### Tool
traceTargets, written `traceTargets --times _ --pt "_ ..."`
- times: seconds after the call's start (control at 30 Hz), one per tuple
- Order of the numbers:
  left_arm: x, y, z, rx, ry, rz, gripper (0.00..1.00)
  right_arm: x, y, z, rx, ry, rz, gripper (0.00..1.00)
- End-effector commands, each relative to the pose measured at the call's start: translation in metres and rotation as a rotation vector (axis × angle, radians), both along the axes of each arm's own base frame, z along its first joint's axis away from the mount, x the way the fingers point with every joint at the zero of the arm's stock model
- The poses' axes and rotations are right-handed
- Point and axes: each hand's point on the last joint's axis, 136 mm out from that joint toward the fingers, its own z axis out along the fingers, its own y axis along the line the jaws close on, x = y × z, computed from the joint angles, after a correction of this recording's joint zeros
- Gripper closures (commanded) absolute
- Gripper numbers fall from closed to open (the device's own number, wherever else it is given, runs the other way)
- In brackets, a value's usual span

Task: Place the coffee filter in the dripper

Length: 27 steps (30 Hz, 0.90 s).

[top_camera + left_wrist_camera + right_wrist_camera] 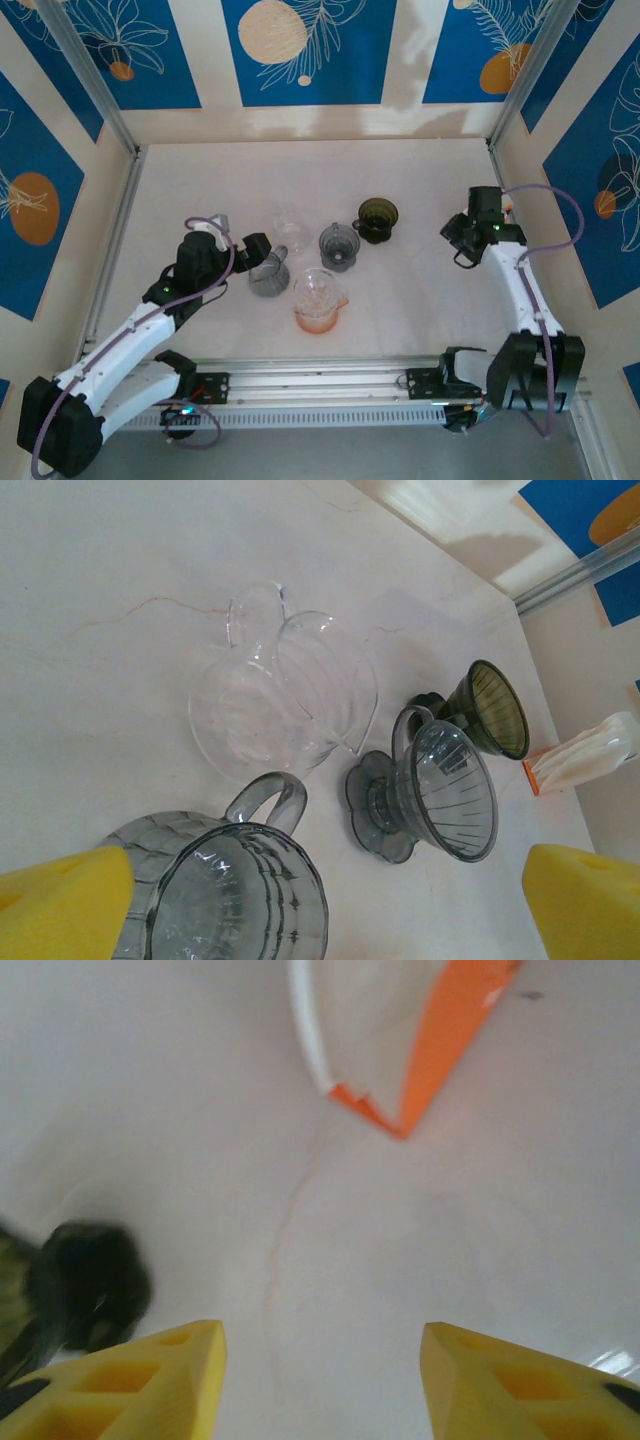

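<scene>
The white coffee filter [598,748] stands in its orange holder [440,1050] near the right wall. My right gripper [322,1385] hovers open over bare table just short of it, nothing between the fingers; from above it [487,212] sits by the right wall. A clear glass server and two drippers, grey [440,790] [339,245] and dark green [490,708] [378,218], lie in a row. My left gripper [320,910] is wide open over a grey ribbed glass cup [230,895] [268,274], which is close to its left finger and not gripped.
A pinkish glass server [318,300] stands in front of the drippers. Walls close the table on three sides, and a metal rail [320,385] runs along the near edge. The dark green dripper's base [85,1290] is left of my right fingers.
</scene>
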Motion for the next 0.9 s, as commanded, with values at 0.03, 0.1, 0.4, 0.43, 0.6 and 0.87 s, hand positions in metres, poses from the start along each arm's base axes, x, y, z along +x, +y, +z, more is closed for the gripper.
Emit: traceTargets --times 0.03,0.1,0.4,0.43,0.6,0.87 --pt "0.001 -0.002 -0.001 0.024 -0.029 -0.019 0.0 0.013 -0.03 -0.006 -0.029 0.027 -0.067 0.51" --pt "0.0 -0.003 -0.002 0.016 -0.028 -0.024 0.0 0.017 -0.04 -0.012 -0.028 0.052 -0.085 0.51" --pt "0.001 -0.007 -0.003 -0.002 -0.03 -0.038 0.0 0.042 -0.058 -0.023 -0.071 0.086 -0.082 0.53" --pt "0.0 -0.007 -0.003 -0.003 -0.031 -0.038 0.0 0.045 -0.061 -0.024 -0.076 0.094 -0.084 0.55" --pt "0.001 -0.006 -0.004 -0.006 -0.031 -0.035 0.0 0.058 -0.066 -0.025 -0.09 0.107 -0.074 0.57" --pt "0.002 -0.005 -0.004 -0.005 -0.032 -0.03 0.0 0.068 -0.072 -0.033 -0.108 0.151 -0.067 0.62"
